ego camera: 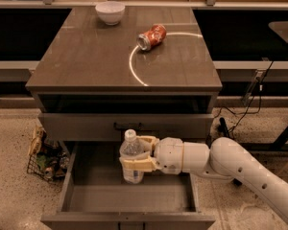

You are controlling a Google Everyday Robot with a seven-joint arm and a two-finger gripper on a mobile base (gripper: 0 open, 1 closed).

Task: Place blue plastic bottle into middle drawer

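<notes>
**Bottle held upright over the open drawer**

The blue plastic bottle (132,175), clear-walled with a white screw cap and a pale blue-and-white label, stands upright with its cap up. It sits inside the outline of the middle drawer (101,196), a wide grey box with a flat floor and low side walls that is pulled out toward the camera. The bottle is over the rear centre of that floor. Whether its base touches the floor cannot be told from this angle.

- The tan two-finger gripper (133,152) is clamped on the bottle. One finger crosses in front at mid-body and the other shows behind the shoulder.
- The white arm (240,172) reaches in from the right, so the bottle lies at the gripper's far left tip.
- The bottle's long axis is vertical, crosswise to the roughly level fingers. Judgement: the drawer floor lies straight below the bottle, so a lowering and release is what remains.
- The bottle looks light and smooth-sided, and could tip if let go above the floor.

Beyond the drawer:
- the closed drawer front with a black curved handle (127,126) just behind the cap
- the brown cabinet top (86,56) carrying a crushed red soda can (151,36) and a white bowl (110,12)
- a wire basket (44,158) on the floor at left
</notes>
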